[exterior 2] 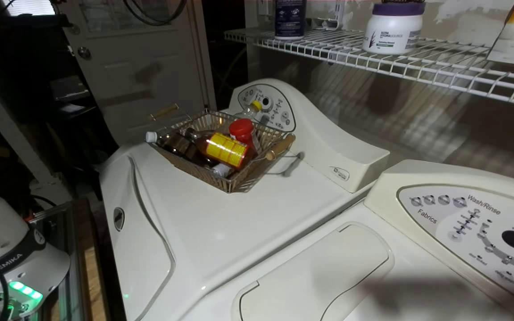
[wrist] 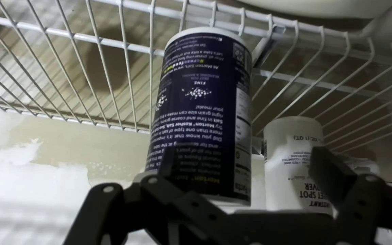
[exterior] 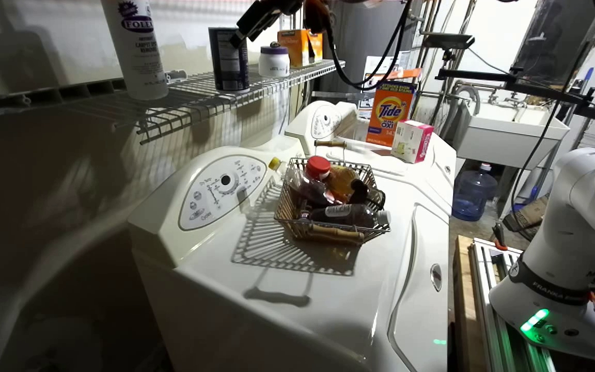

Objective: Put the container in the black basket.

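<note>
The container, a dark blue Morton canister (exterior: pixel 229 64), stands upright on the wire shelf, as an exterior view (exterior 2: pixel 290 20) also shows. In the upside-down wrist view it is large at centre (wrist: pixel 201 112). My gripper (exterior: pixel 245 35) is open and empty, close to the canister's upper part. In the wrist view the gripper (wrist: pixel 247 168) has one finger overlapping the canister and the other over the white bottle; whether it touches the canister I cannot tell. The black basket (exterior: pixel 288 206), wiry and slatted with wooden handles, sits on the white machine, also in an exterior view (exterior 2: pixel 203 176).
The tall white bottle (exterior: pixel 140 57) stands beside the canister, also in the wrist view (wrist: pixel 293 163). A white jar (exterior: pixel 273 64) and orange box (exterior: pixel 292 49) share the wire shelf (exterior: pixel 189 106). Several bottles fill the basket. A Tide box (exterior: pixel 389 111) stands beyond it.
</note>
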`<state>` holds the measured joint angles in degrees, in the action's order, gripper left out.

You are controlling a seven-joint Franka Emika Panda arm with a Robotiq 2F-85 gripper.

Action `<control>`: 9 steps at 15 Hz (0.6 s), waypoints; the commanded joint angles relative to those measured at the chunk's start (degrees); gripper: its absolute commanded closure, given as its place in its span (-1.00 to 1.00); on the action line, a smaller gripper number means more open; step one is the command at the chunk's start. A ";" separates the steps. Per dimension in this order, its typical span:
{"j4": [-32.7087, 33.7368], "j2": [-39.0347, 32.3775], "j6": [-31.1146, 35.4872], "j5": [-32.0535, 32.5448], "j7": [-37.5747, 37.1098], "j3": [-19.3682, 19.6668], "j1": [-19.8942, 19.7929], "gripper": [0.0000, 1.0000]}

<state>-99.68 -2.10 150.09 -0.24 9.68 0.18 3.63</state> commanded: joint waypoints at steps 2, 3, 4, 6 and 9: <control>5.81 -4.45 0.74 1.52 -3.31 -0.47 -1.04 -1.00; 6.49 -4.94 0.74 1.83 -3.91 -0.38 -1.12 -1.00; 7.04 -5.40 0.56 2.31 -4.47 -0.25 -1.20 -1.00; 8.07 -6.21 0.42 2.62 -5.42 -0.15 -1.35 -1.00; 9.54 -7.59 0.56 2.19 -5.92 -0.19 -1.65 -1.00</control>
<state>-93.70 -6.93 150.30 0.64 6.01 0.22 2.33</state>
